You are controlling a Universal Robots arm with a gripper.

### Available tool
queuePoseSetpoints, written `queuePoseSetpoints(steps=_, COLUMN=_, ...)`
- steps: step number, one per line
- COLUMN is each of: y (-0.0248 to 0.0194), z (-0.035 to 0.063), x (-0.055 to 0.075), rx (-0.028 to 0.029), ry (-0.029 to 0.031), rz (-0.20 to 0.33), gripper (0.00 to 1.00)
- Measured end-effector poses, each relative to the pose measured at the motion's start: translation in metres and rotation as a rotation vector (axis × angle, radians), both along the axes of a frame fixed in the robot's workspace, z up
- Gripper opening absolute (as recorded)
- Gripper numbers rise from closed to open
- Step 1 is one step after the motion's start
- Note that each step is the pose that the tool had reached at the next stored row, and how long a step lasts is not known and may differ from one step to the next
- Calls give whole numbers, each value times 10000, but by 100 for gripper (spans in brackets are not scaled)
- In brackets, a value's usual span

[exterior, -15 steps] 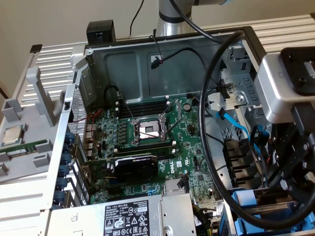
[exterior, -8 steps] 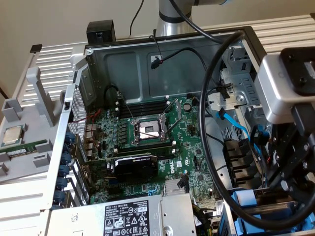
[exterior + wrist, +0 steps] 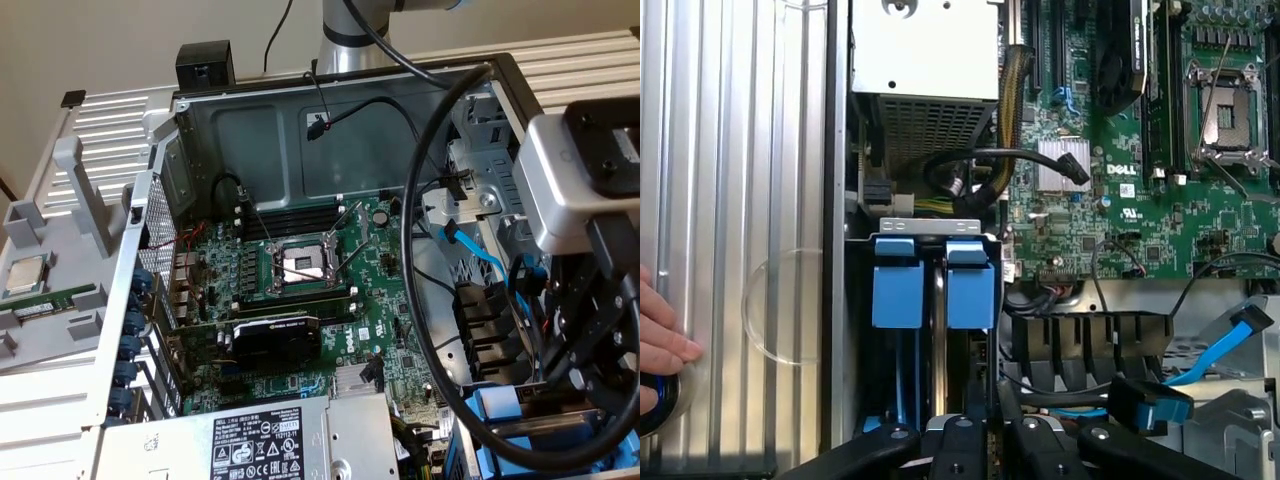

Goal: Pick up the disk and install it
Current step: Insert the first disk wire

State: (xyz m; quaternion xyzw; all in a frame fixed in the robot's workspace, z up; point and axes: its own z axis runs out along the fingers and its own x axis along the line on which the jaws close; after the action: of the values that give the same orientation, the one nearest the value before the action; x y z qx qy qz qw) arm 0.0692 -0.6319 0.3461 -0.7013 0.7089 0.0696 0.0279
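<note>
The open computer case (image 3: 330, 85) lies on its side on the ribbed grey bench (image 3: 740, 150), motherboard (image 3: 1120, 180) facing up. The gripper (image 3: 996, 438) hangs over the drive bay at the case's corner, on the exterior view's right. Its jaws are drawn close together with only a narrow gap between them. Two blue-framed drives stand on edge side by side in the bay, their blue end tabs level with each other. The disk (image 3: 972, 285) is the one nearer the motherboard. It sits in its slot directly in line with the jaws and just beyond them, its tab pointing toward the power supply (image 3: 925, 50). Whether the jaws actually pinch its near edge cannot be told, because the black finger links cover that end. The other drive (image 3: 898, 285) is just beside it, against the case's outer wall and off to one side of the jaws. A blue data cable (image 3: 1230, 345) runs loose beside the bay. A person's hand (image 3: 660, 335) rests on the bench outside the case — well apart from the gripper.
</note>
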Motion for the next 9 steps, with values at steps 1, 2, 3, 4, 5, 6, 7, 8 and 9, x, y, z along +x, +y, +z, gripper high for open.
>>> queuePoseSetpoints(steps=1, y=0, z=-1, x=-1, rx=-4, ry=-9, rz=-1, gripper=16)
queuePoseSetpoints(steps=2, y=0, z=-1, x=0, rx=-10, ry=-16, rz=-1, gripper=16)
queuePoseSetpoints(steps=3, y=0, z=-1, x=-1, rx=-15, ry=-23, rz=-1, gripper=16)
queuePoseSetpoints(steps=4, y=1, z=-2, x=-1, rx=-20, ry=-31, rz=-1, gripper=16)
queuePoseSetpoints(steps=5, y=3, z=-3, x=-2, rx=-31, ry=-36, rz=-2, gripper=16)
queuePoseSetpoints(steps=6, y=3, z=-5, x=-2, rx=-36, ry=-41, rz=-1, gripper=16)
queuePoseSetpoints(steps=7, y=3, z=-7, x=-4, rx=-42, ry=-46, rz=-2, gripper=16)
queuePoseSetpoints(steps=8, y=3, z=-8, x=-8, rx=-47, ry=-50, rz=-3, gripper=16)
queuePoseSetpoints(steps=9, y=3, z=-9, x=-10, rx=-52, ry=-56, rz=-2, gripper=16)
